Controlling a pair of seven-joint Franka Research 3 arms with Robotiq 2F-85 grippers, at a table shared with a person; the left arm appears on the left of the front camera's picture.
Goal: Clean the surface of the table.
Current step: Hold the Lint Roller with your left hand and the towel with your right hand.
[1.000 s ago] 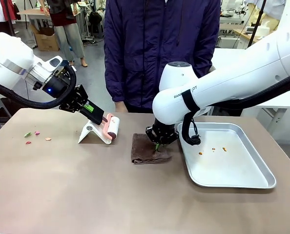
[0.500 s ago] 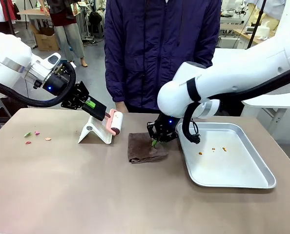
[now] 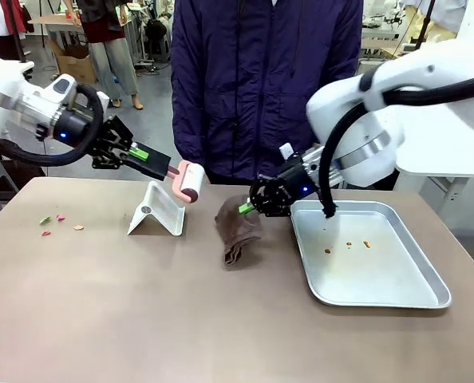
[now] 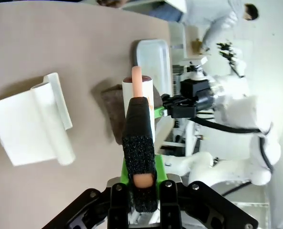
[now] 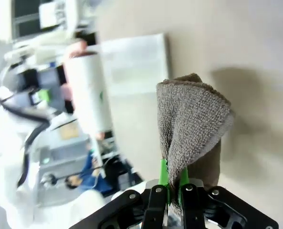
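the left gripper [image 3: 165, 167] is clamping the pink handle of a lint roller [image 3: 191, 182] above a white stand [image 3: 159, 211]. the right gripper [image 3: 249, 207] is pinching a brown towel [image 3: 238, 231], which is hanging over the brownish table [image 3: 141, 303] beside the metal tray [image 3: 373, 275].

You can read no text, label or number here; nothing legible on the table [image 3: 141, 319] or near it.

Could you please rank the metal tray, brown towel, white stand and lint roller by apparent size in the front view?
1. metal tray
2. brown towel and white stand: too alike to rank
3. lint roller
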